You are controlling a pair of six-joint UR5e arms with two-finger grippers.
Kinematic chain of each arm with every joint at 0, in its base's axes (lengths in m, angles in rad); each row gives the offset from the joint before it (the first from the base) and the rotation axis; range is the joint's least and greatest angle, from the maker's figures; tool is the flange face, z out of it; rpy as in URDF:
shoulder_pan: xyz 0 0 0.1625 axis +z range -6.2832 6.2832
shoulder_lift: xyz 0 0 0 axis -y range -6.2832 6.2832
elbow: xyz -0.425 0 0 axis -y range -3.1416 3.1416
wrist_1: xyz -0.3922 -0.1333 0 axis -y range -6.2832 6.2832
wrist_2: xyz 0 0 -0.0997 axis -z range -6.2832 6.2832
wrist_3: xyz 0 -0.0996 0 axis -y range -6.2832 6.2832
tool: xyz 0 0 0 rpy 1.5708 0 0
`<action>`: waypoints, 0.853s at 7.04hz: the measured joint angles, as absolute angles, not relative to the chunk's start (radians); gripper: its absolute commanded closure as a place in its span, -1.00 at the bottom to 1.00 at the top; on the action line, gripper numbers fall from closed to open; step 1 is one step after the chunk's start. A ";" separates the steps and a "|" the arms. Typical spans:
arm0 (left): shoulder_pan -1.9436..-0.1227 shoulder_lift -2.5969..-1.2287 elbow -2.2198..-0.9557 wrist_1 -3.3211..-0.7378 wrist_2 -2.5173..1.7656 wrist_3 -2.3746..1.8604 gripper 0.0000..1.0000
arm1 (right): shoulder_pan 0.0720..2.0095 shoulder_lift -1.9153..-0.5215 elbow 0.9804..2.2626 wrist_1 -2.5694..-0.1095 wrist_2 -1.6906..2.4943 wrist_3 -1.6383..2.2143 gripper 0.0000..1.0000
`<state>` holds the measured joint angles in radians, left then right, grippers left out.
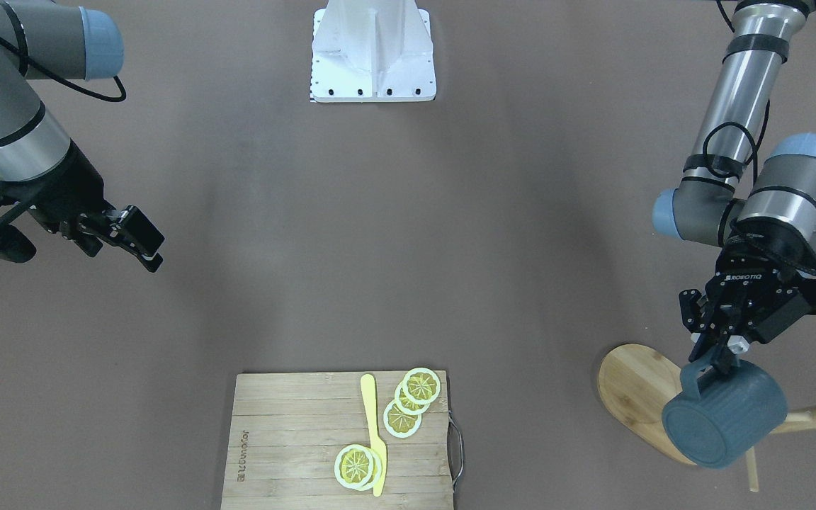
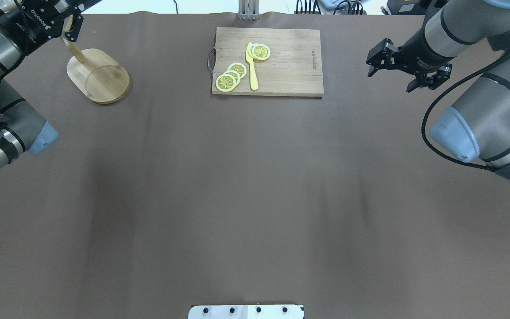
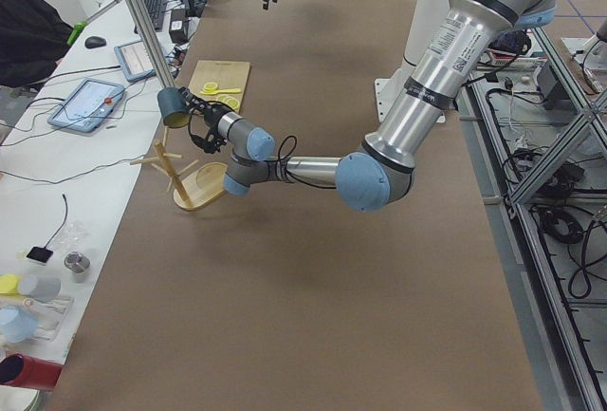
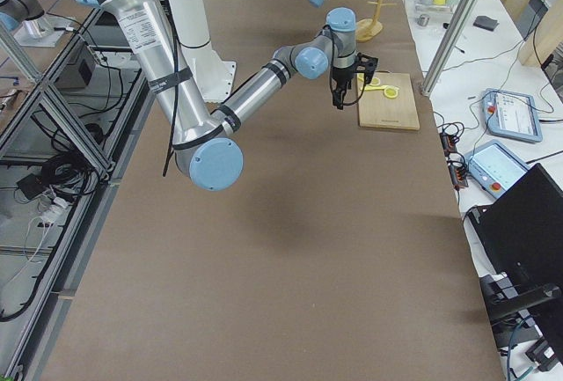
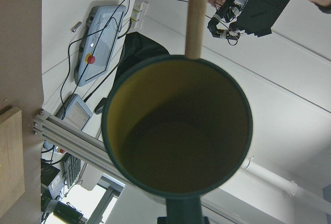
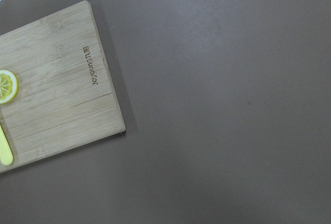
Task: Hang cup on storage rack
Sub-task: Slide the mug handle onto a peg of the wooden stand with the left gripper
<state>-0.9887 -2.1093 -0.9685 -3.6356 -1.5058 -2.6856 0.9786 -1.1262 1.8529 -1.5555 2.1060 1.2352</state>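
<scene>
My left gripper (image 1: 716,356) is shut on the loop handle of the slate-blue cup (image 1: 727,418). It holds the cup on its side in the air over the bamboo storage rack (image 1: 635,389), whose post (image 1: 815,414) lies behind the cup. In the left wrist view the cup's yellow-olive inside (image 5: 178,131) faces the camera, and a rack peg (image 5: 195,17) meets its rim. The overhead view shows the rack's oval base (image 2: 100,77) but not the cup. My right gripper (image 1: 121,241) is open and empty, hanging above the table far from the rack.
A slatted wooden cutting board (image 1: 295,439) with lemon slices (image 1: 411,400) and a yellow knife (image 1: 374,432) lies at the table's far edge, between the arms. The robot's white base plate (image 1: 372,57) is at the near edge.
</scene>
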 measured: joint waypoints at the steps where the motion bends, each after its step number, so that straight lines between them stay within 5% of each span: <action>1: -0.989 -2.109 -0.962 -3.635 -1.495 -2.688 1.00 | 0.973 -1.127 1.854 -1.555 2.101 1.240 -1.00; 6: -0.997 -2.107 -0.939 -3.634 -1.487 -2.689 1.00 | 0.953 -1.126 1.862 -1.555 2.082 1.259 -1.00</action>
<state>-0.9970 -2.1072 -0.9394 -3.6340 -1.4873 -2.6894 0.9528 -1.1260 1.8621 -1.5555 2.0816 1.2591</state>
